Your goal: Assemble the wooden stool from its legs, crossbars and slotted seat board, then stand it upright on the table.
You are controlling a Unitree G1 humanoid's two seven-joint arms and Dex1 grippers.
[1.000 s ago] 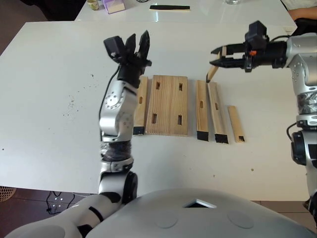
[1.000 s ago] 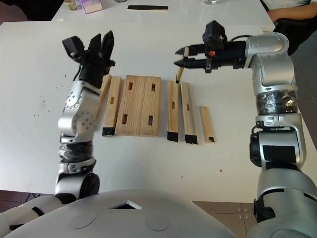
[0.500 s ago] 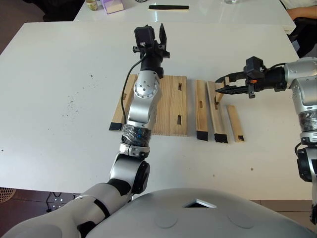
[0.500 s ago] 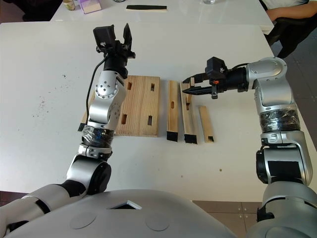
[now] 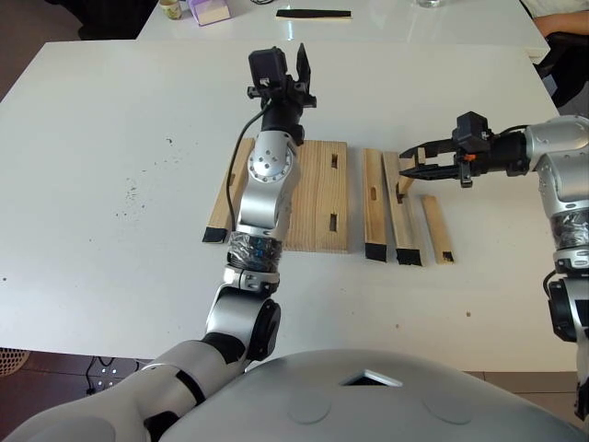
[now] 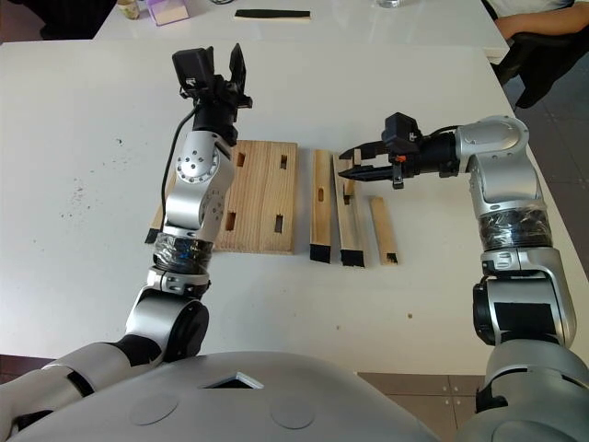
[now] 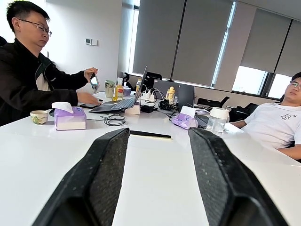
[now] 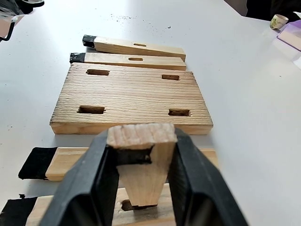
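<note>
White table (image 5: 110, 138) carries all the parts you're working with. Slotted seat board (image 5: 322, 193) lies flat at mid-table, four slots facing up. Your left forearm crosses over the board's left edge and hides part of what lies beside it. One leg (image 5: 221, 207) shows slanted on that side, and the right wrist view shows a second leg (image 8: 129, 60) between it and the board. On the board's right side two more legs (image 5: 373, 207) (image 5: 402, 226) lie side by side, black ends toward you, with a short crossbar (image 5: 438, 230) just to the right of them. Right gripper (image 5: 409, 166) is clamped on a second crossbar (image 8: 143, 165), held roughly upright over the outer right leg. Its lower end meets a slot there; you cannot tell whether it is seated. Left gripper (image 5: 287, 69) is raised past the board's far edge, fingers (image 7: 101, 179) spread, nothing between them. Dark specks (image 5: 133, 191) dot the table's left part. On the neighbouring table: a black strip (image 5: 314, 14) and a purple tissue box (image 5: 212, 11).
</note>
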